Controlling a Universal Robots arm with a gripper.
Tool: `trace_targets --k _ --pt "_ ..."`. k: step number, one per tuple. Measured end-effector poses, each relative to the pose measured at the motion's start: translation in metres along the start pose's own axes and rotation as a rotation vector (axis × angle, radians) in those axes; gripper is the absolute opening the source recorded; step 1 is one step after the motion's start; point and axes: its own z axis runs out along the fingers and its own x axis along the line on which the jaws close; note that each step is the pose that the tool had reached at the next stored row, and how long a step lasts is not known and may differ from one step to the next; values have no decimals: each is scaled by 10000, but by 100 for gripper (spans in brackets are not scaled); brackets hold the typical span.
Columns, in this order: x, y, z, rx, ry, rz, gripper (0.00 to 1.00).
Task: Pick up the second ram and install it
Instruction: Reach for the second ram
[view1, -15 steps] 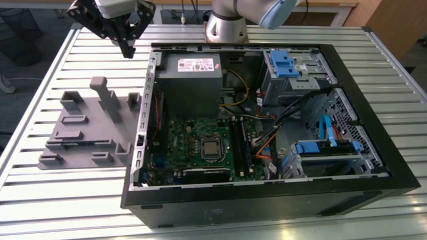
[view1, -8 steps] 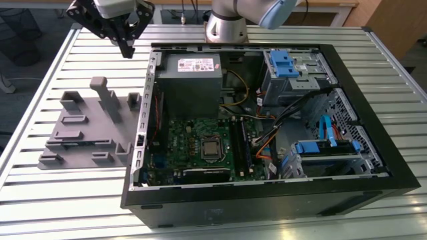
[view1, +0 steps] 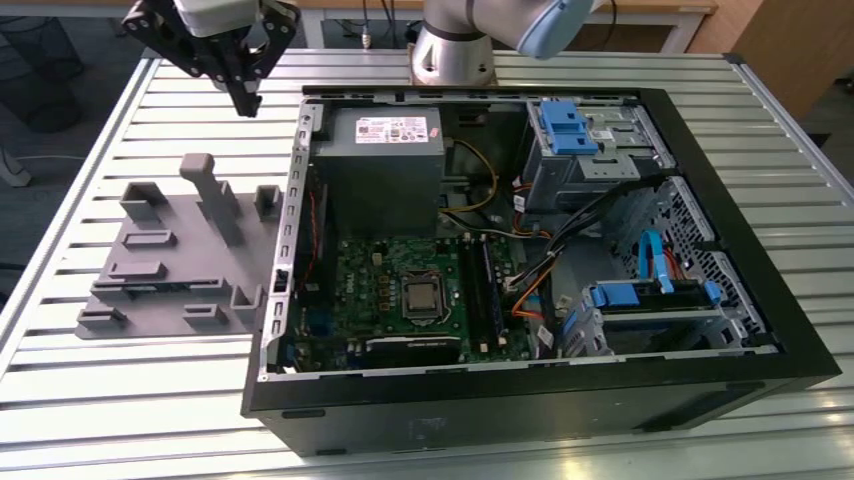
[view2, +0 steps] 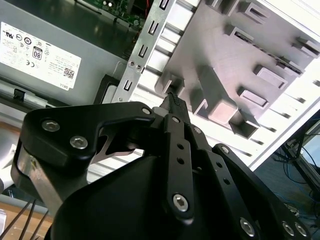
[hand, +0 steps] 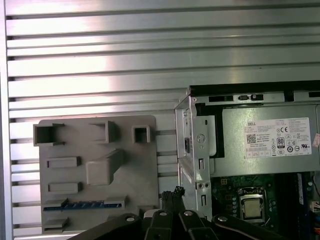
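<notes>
The second ram shows as a thin blue strip standing edge-on in a long slot of the grey fixture plate. That plate lies on the slatted table at the exterior view's left, beside the open computer case. My gripper hangs high above the table beyond the plate's far end, well apart from the ram. Its fingers are shut with nothing between them. In both wrist views the black fingertips meet in a point. The black memory slots run along the green motherboard inside the case.
The case holds a grey power supply, the processor, blue drive brackets and loose cables. A tall grey post rises from the fixture plate. The arm's base stands behind the case. The case's metal wall separates fixture and motherboard.
</notes>
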Motion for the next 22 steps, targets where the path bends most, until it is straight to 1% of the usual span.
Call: trace_targets --k 22 --pt "51 -8 0 -1 -1 -1 11"
